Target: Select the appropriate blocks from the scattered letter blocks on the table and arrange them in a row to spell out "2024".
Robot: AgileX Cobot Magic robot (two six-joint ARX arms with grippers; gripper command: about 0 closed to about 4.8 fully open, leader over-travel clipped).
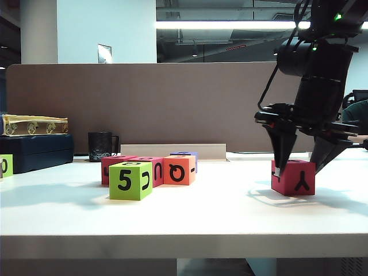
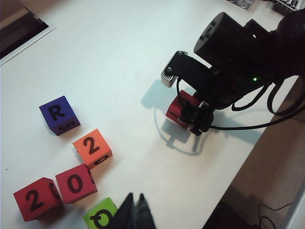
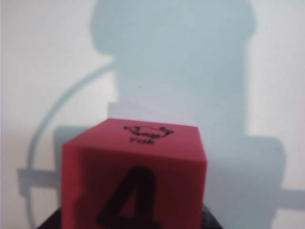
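Note:
On the table (image 1: 218,213) at the right stands a pink-red block (image 1: 296,179), Y on its front and 4 on top (image 3: 136,171). My right gripper (image 1: 299,169) (image 3: 133,222) points down over it with a finger on each side; contact is unclear. In the left wrist view the right gripper (image 2: 190,117) covers most of this block (image 2: 180,107). A near row reads red 2 (image 2: 33,199), red 0 (image 2: 75,183), orange 2 (image 2: 92,148). My left gripper (image 2: 134,198) hovers shut and empty high above the table.
A purple block marked R (image 2: 58,114) lies past the orange one. The green block shows 5 (image 1: 129,180) in front of the row. A black mug (image 1: 100,145), a dark box (image 1: 34,152) and a brown partition stand behind. Another green block (image 1: 4,165) sits at the far left.

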